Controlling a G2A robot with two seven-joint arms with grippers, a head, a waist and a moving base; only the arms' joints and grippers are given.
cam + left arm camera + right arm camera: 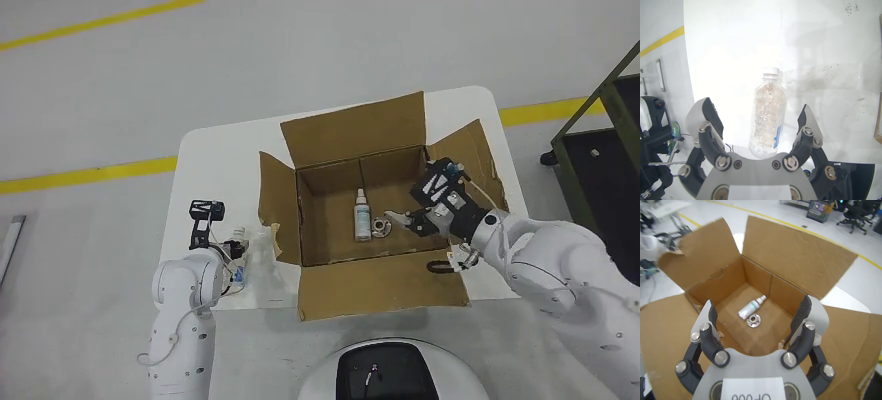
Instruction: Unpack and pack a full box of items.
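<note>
An open cardboard box [350, 135] stands mid-table with its flaps spread. On its floor lie a small white spray bottle [362, 215] [751, 308] and a round metal flange [381, 230] [753, 320] right beside it. My right gripper [398, 218] [759, 302] hangs open over the box's right side, above both items and touching neither. Left of the box, a clear plastic bottle [768, 113] [252, 250] with a white cap sits on the table between the fingers of my left gripper [757, 106], which is open; its pads stand clear of the bottle.
The white table [230, 160] has bare room behind the bottle on the left. A clear plastic wrapper [819, 79] lies just past the bottle. A green cart [600, 170] stands off the table's right side. The box's front flap [380, 285] overhangs toward me.
</note>
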